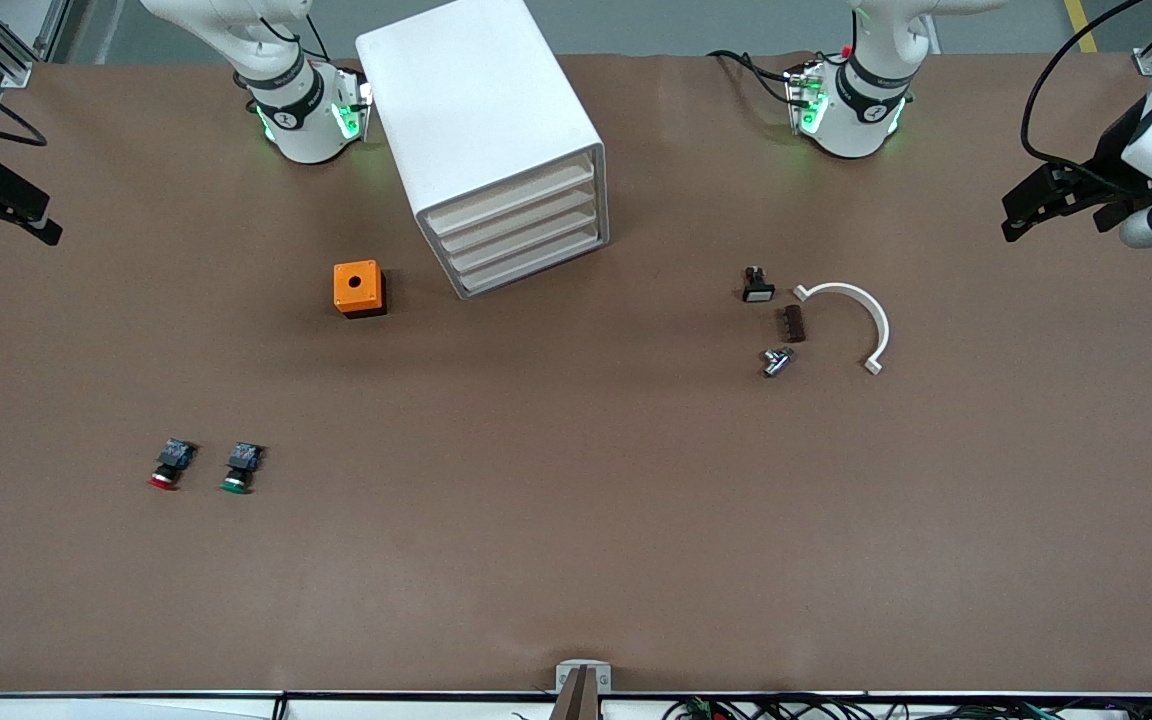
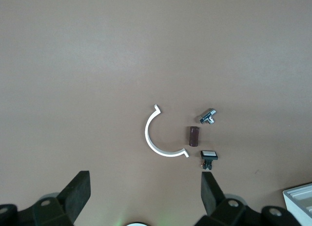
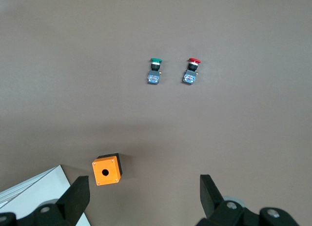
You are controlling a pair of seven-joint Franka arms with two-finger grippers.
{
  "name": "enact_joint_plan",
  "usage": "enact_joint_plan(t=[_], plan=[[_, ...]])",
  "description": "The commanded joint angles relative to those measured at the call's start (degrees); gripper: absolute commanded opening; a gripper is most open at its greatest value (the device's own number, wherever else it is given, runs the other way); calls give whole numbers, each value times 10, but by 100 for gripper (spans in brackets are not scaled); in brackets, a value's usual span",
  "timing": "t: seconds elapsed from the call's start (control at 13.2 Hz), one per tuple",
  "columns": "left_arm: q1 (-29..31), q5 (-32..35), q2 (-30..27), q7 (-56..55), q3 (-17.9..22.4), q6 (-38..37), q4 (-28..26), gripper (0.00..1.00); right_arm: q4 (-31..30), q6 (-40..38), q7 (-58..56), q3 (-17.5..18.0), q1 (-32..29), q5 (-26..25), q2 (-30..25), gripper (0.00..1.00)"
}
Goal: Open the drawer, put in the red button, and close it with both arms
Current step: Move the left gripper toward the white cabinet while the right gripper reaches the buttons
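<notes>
The white cabinet (image 1: 481,120) stands between the two arm bases, and its top drawer (image 1: 514,199) is shut like the three below. The red button (image 1: 168,466) lies on the table toward the right arm's end, nearer the front camera than the cabinet, beside the green button (image 1: 239,467). It also shows in the right wrist view (image 3: 191,71). My right gripper (image 1: 49,224) hangs open and empty over the right arm's end of the table (image 3: 144,196). My left gripper (image 1: 1012,218) hangs open and empty over the left arm's end (image 2: 145,194).
An orange box with a hole (image 1: 359,288) sits beside the cabinet. Toward the left arm's end lie a white half ring (image 1: 861,310), a brown block (image 1: 793,323), a metal fitting (image 1: 776,360) and a black switch with a white cap (image 1: 758,286).
</notes>
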Motion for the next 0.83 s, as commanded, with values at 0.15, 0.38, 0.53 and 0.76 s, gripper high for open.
enact_joint_plan(t=[0.15, 0.38, 0.53, 0.76], plan=[[-4, 6, 13, -1, 0, -12, 15, 100, -1, -2, 1, 5, -9, 8, -6, 100], [-9, 13, 52, 2, -3, -11, 15, 100, -1, -1, 0, 5, -8, 4, -6, 100], [-12, 5, 77, -17, -14, 4, 8, 100, 0, 0, -1, 5, -10, 0, -6, 100], [-13, 5, 130, -140, -66, 32, 9, 100, 20, -4, -1, 5, -11, -1, 10, 100]])
